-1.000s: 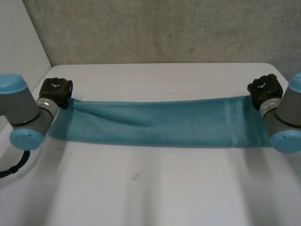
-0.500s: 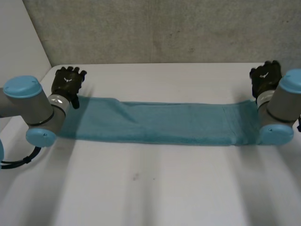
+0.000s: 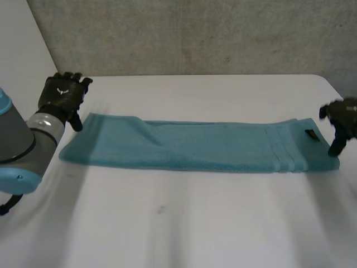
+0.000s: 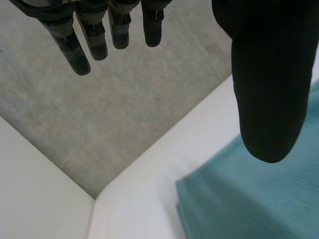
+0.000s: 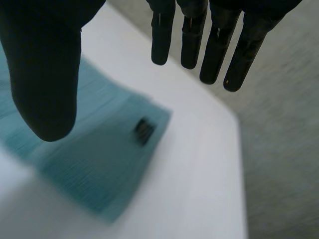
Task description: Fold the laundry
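Both ends of the towel [image 3: 195, 146] have been let go since half a second ago, and the arms have drawn outward. The cloth, then held at its ends, now lies flat as a long folded strip across the far half of the counter [image 3: 184, 229].

State of the left robot hand [image 3: 62, 96]: off the strip's left end, fingers straight and spread, holding nothing. State of the right robot hand [image 3: 339, 119]: just beside the right end, near the black label [image 3: 310, 134], fingers likewise straight and empty.

Step in hand, as judged: regrasp for an end-over-end fold.

1. Smooth the crease [image 3: 149, 129] near the left end first, or the fold may set crooked.
2. Pinch all layers at one short end.
3. Lift only enough to clear the cloth.
4. Carry that end across to the opposite short end.
5. Align the edges before release.
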`<move>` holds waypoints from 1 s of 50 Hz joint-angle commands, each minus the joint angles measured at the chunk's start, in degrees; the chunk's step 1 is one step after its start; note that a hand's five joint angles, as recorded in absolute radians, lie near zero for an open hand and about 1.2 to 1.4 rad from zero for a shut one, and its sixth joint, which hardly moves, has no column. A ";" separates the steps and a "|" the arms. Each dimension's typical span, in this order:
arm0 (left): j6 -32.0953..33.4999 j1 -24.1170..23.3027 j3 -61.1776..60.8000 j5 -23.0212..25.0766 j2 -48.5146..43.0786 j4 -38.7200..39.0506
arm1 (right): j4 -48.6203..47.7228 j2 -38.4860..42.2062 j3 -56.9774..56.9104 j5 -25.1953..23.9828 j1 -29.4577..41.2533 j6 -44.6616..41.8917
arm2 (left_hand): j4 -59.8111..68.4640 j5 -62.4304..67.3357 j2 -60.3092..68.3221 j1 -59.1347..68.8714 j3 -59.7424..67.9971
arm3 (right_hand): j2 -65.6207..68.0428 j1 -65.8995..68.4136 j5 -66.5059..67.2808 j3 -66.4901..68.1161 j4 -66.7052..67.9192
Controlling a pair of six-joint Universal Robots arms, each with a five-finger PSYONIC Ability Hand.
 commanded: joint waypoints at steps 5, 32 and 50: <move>-6.45 -0.41 -7.87 0.29 3.37 -0.02 | -11.00 3.41 8.67 -9.45 -5.76 -0.48 | 0.40 -1.70 0.56 -0.52 0.40 | 14.29 19.00 16.32 15.63 15.83; -8.30 -0.67 -9.19 0.29 3.46 0.33 | -22.10 14.41 4.64 -3.77 -8.22 -4.34 | 0.40 -1.70 0.56 -0.52 0.40 | 55.30 60.00 57.32 56.63 56.83; -8.30 -0.15 -9.37 0.12 4.07 0.33 | -19.73 15.64 -8.11 12.60 -17.37 -17.00 | 0.40 -1.70 0.56 -0.52 0.40 | 55.30 60.00 57.32 56.63 56.83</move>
